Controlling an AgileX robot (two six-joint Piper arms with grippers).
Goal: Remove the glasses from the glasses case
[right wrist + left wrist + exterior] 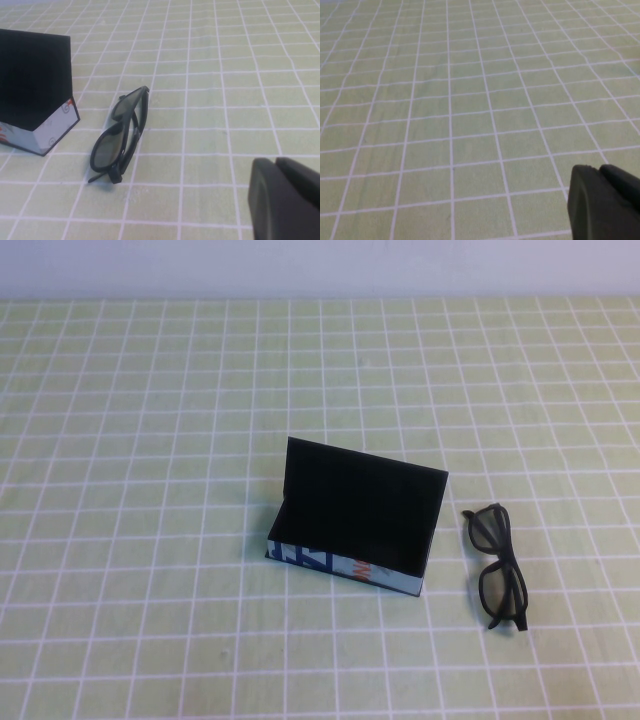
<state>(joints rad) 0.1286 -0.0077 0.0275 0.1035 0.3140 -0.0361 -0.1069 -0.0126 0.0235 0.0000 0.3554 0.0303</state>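
With glasses (499,566) lying right of the open case (356,521), both grippers are shut and empty, risking a careless nudge.

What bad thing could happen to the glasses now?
The glasses already lie on the table, right of the open glasses case. The right gripper sits close by, so a careless move might knock them. The left gripper is over bare cloth and seems harmless.
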